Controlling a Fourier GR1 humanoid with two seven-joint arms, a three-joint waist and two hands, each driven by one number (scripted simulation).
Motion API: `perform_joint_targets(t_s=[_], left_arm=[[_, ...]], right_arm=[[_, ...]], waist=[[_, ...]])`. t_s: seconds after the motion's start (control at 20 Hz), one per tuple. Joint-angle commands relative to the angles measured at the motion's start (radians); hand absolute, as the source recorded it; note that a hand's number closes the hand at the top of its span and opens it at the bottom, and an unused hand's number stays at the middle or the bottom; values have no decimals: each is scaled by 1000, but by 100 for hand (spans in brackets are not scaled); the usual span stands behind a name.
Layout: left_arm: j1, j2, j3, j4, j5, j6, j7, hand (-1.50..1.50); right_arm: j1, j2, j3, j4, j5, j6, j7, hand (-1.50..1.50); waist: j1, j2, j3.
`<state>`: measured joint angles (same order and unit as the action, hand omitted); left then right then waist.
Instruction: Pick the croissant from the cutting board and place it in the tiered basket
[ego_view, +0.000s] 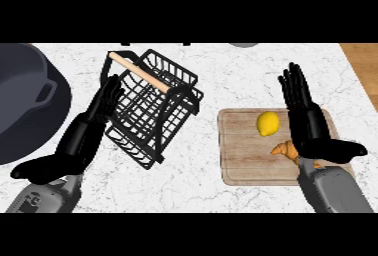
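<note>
A golden croissant (283, 149) lies on the wooden cutting board (240, 150), mostly hidden under my right hand (308, 127). That hand hovers over the board's right side, open, fingers straight and pointing away from me, thumb out to the right. Left of the board stands the black wire tiered basket (151, 107) with a wooden handle (138, 72). My left hand (83, 137) is open beside the basket's left edge, fingers straight along its wire side.
A yellow lemon (268, 123) sits on the board just above the croissant. A large dark pot (26, 100) fills the left of the marble counter (192, 190). A wooden surface (362, 65) borders the counter at the right.
</note>
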<state>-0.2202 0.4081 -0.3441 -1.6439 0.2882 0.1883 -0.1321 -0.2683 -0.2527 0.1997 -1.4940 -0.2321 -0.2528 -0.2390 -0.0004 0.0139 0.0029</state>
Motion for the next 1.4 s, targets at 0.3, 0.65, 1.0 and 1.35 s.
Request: perform_joint_targets(t_s=[0.3,0.65,1.0,1.35], left_arm=[[121,41,81,96,60,50,153,0],[155,75,120,82,90,53,235,0],[149,81,142,96,101,42,264,0],[187,85,153,85,117,-1,231,0]], right_arm=[[32,-331,72,-47,234,210,-46,150],[245,-235,55,-51,94,250,-204,-150],[245,-561,-34,-166,332,247,-180,-150],[289,-849,58,-289,525,450,-8,-150]], waist=[[-33,-14,-19],[-24,-14,-2],[-39,-23,-6],[-15,-21,-8]])
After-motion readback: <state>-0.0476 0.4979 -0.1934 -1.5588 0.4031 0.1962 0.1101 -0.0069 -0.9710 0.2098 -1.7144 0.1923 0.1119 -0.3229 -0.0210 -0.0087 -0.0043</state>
